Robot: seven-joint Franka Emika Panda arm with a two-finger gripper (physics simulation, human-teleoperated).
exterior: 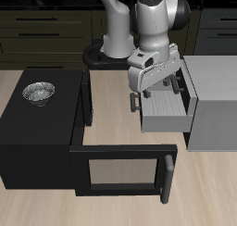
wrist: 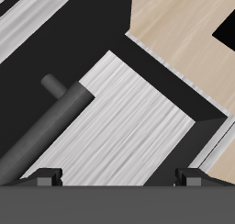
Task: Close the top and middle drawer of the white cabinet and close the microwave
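Note:
The white cabinet (exterior: 215,105) stands beside the black microwave (exterior: 37,137). One pale drawer (exterior: 167,109) is pulled far out of it toward the microwave, with its dark bar handle (exterior: 136,100) at the outer end. No second drawer below it is out. My gripper (exterior: 163,86) hangs open just above this drawer and holds nothing. In the wrist view the drawer's striped pale surface (wrist: 128,127) and the handle (wrist: 46,127) of the drawer above it lie close under the open gripper (wrist: 117,177). The microwave door (exterior: 120,169) stands swung wide open toward the table's front.
A metal bowl (exterior: 39,91) sits on top of the microwave. Dark kitchen cabinets (exterior: 46,31) line the back behind the robot base. The door's bar handle (exterior: 169,179) juts out near the front edge, below the open drawer.

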